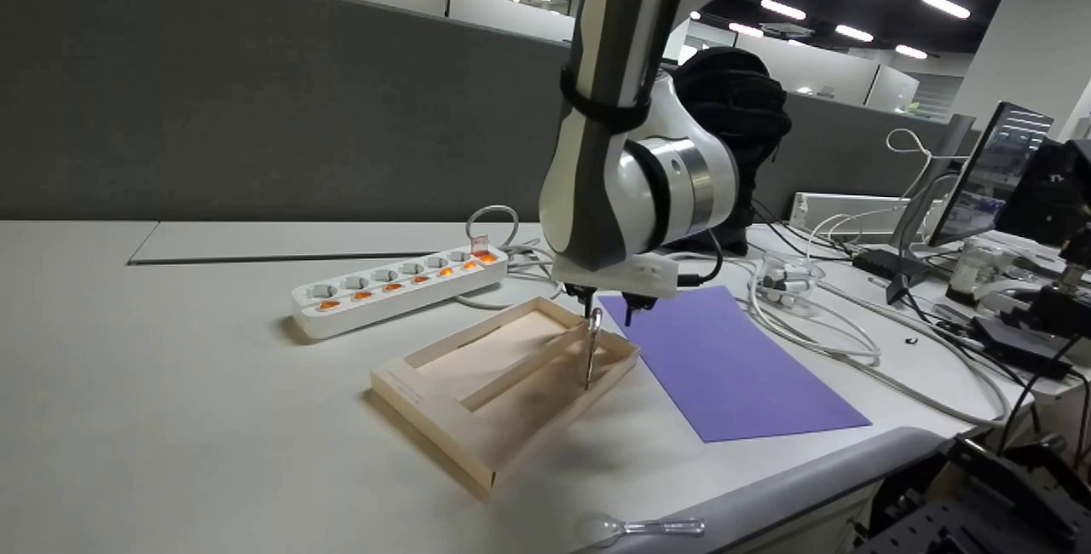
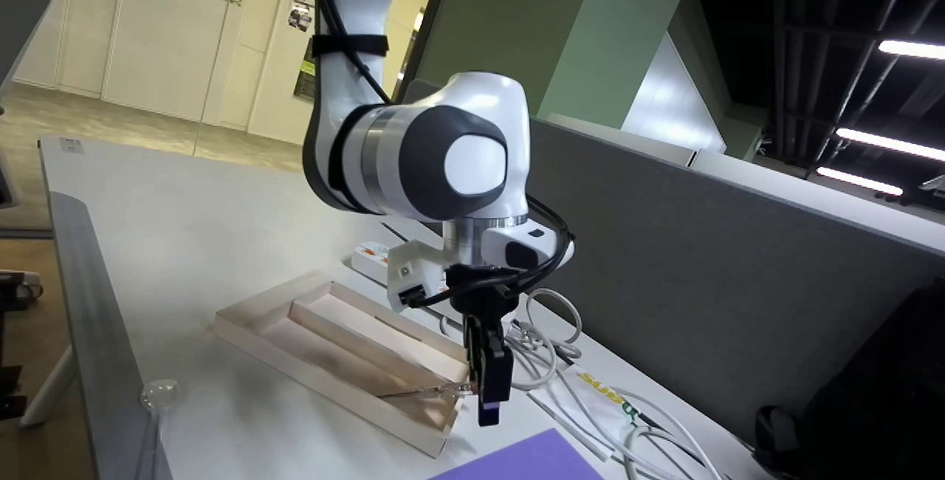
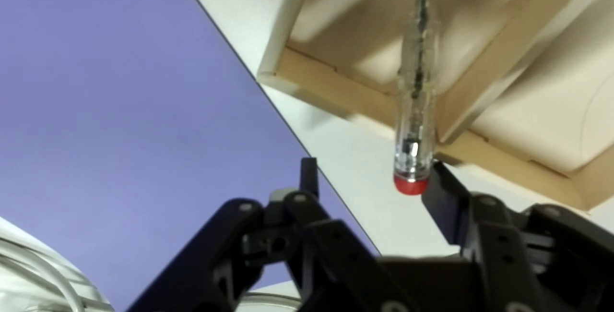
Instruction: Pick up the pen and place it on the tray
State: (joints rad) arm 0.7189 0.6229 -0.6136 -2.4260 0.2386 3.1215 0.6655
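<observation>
The pen, a thin clear stick with a metal shaft and red end cap, shows in the wrist view (image 3: 415,115) and in both exterior views (image 1: 591,354) (image 2: 435,390). It stands tilted, its thin tip down in one compartment of the beige tray (image 1: 426,405) (image 2: 325,389) (image 3: 331,81), its capped end raised near the tray's short rim. My gripper (image 1: 608,318) (image 2: 487,406) (image 3: 372,165) is open just above and beyond that rim. In the wrist view the red end lies against or right beside the right finger, with a wide gap to the left finger. I cannot tell whether they touch.
A purple sheet (image 1: 724,366) (image 2: 528,458) (image 3: 144,110) lies beside the tray. A white power strip (image 1: 401,291) stands behind it. White cables (image 1: 844,349) (image 3: 48,269) loop nearby. A clear spoon-like item (image 1: 656,527) (image 2: 159,399) lies at the table edge. A grey partition (image 1: 298,102) stands behind.
</observation>
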